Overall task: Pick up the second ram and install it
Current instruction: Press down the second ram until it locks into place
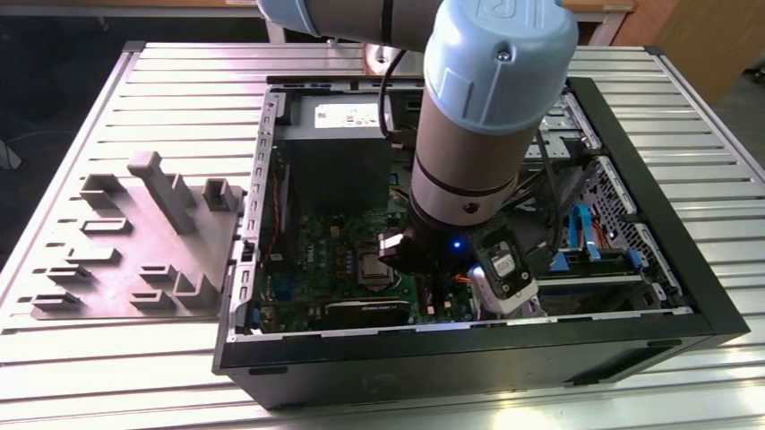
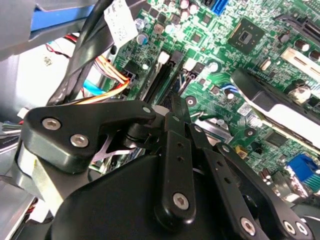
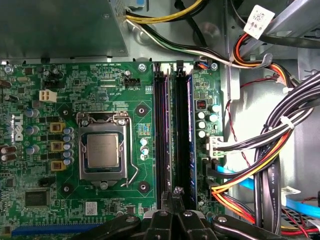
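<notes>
In the first wrist view two long black memory slots run side by side on the green board (image 3: 50,80). A thin blue-black strip, which looks like the second ram (image 3: 184,135) seen edge-on, stands in the slot nearer the cables. My gripper (image 3: 173,192) is shut, its fingertips pressed together over the near end of the two slots, with nothing visibly between them. The second wrist view shows the gripper (image 2: 176,102) just above the slots (image 2: 159,82). In the exterior view the arm (image 1: 478,134) reaches down into the open computer case (image 1: 478,345).
The CPU socket (image 3: 102,150) lies beside the slots, the power supply (image 3: 60,25) beyond it. Thick cable bundles (image 3: 270,150) crowd the other side. A grey fixture plate (image 1: 132,242) sits on the slatted table at the exterior view's left.
</notes>
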Tool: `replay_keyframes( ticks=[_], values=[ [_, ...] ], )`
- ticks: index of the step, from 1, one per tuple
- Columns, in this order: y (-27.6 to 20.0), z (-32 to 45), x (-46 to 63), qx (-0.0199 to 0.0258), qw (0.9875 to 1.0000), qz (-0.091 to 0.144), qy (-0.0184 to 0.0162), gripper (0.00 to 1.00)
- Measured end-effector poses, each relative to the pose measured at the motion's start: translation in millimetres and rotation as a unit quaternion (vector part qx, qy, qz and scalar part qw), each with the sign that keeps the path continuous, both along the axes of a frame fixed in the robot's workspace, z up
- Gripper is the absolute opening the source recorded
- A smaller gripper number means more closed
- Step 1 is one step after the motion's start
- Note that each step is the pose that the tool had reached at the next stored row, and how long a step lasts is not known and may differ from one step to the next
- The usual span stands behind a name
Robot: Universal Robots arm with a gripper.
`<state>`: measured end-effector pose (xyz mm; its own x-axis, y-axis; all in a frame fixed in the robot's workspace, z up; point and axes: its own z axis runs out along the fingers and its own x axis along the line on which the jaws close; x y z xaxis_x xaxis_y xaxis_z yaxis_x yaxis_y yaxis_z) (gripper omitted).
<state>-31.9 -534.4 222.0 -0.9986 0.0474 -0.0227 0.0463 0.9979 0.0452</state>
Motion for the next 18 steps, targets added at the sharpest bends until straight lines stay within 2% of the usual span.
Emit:
replay_keyframes(
  ticks=[9,15,18],
  values=[
    [-0.2,-4.6,0.0,-0.0004,1.0000,0.000,0.0001,0.10],
    [-0.1,-5.1,0.0,-0.0001,1.0000,0.000,0.0000,0.10],
    [0.2,0.5,0.1,0.0009,1.0000,0.000,-0.0002,0.10]
  ],
)
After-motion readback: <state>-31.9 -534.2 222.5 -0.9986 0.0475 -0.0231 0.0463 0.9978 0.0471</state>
